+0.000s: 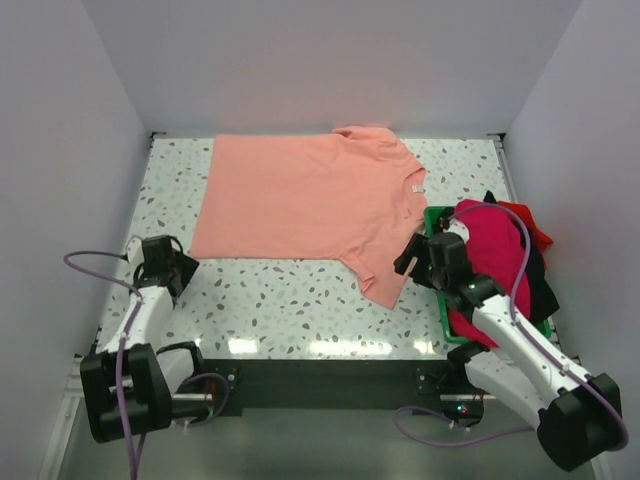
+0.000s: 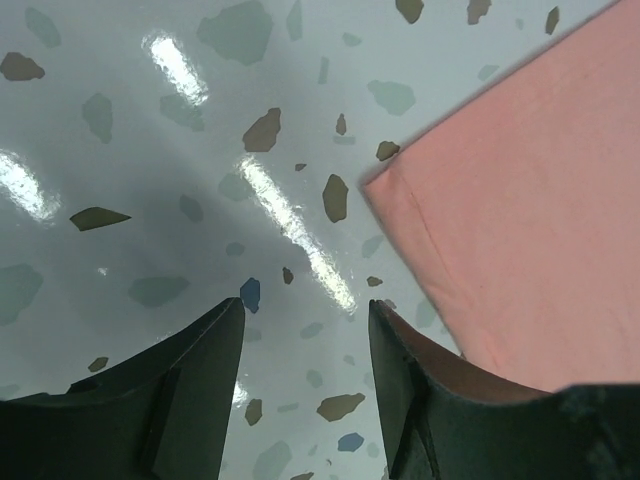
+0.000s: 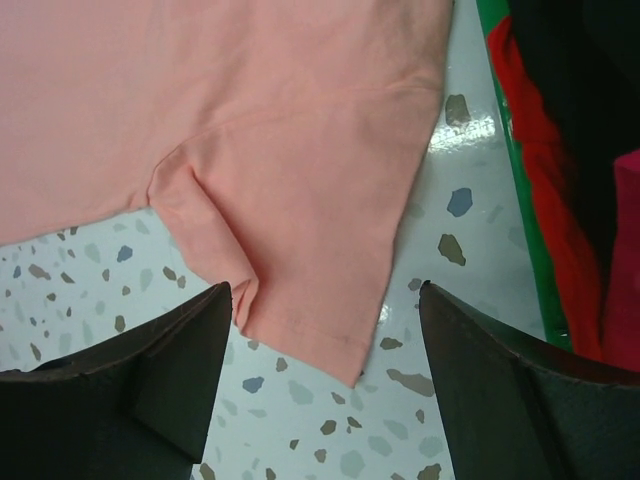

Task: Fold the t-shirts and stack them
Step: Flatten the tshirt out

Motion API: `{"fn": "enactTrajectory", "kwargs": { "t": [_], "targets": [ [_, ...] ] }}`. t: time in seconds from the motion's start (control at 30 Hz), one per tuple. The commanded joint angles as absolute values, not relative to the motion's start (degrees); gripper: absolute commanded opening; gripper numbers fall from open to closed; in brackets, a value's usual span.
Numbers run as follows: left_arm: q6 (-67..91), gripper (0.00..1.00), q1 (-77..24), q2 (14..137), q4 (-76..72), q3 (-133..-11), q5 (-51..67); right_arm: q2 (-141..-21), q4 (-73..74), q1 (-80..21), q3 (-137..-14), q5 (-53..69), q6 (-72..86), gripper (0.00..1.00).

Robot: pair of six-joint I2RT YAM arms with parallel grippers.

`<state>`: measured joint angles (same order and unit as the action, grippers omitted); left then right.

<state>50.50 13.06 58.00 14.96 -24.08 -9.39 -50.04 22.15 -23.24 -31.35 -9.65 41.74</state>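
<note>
A salmon-pink t-shirt lies spread flat across the back half of the table. Its near-left corner lies just right of my left gripper, which is open over bare tabletop. My right gripper is open above the shirt's right sleeve, whose hem lies on the table beneath the fingertips, not gripped. A magenta t-shirt, a red one and a black one are heaped at the right, beside my right arm.
A green plastic tray holds the heaped shirts at the right edge; its rim runs close to my right gripper. White walls enclose the speckled table on three sides.
</note>
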Motion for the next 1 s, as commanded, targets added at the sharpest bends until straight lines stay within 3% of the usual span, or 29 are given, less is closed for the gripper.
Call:
{"fn": "enactTrajectory", "kwargs": {
  "t": [0.0, 0.4, 0.97],
  "targets": [
    [52.5, 0.58, 13.4, 62.3, 9.6, -25.7, -9.7, -52.7, 20.8, -23.5, -32.4, -14.3, 40.7, 0.78],
    [53.5, 0.58, 13.2, 70.8, 8.3, -31.5, -10.3, -74.1, 22.3, -21.7, -46.7, -27.7, 38.5, 0.74],
    [52.4, 0.59, 13.2, 74.8, 9.5, -34.4, -10.4, -74.7, 21.8, -8.0, -42.8, -26.0, 34.2, 0.74]
  ]
}}
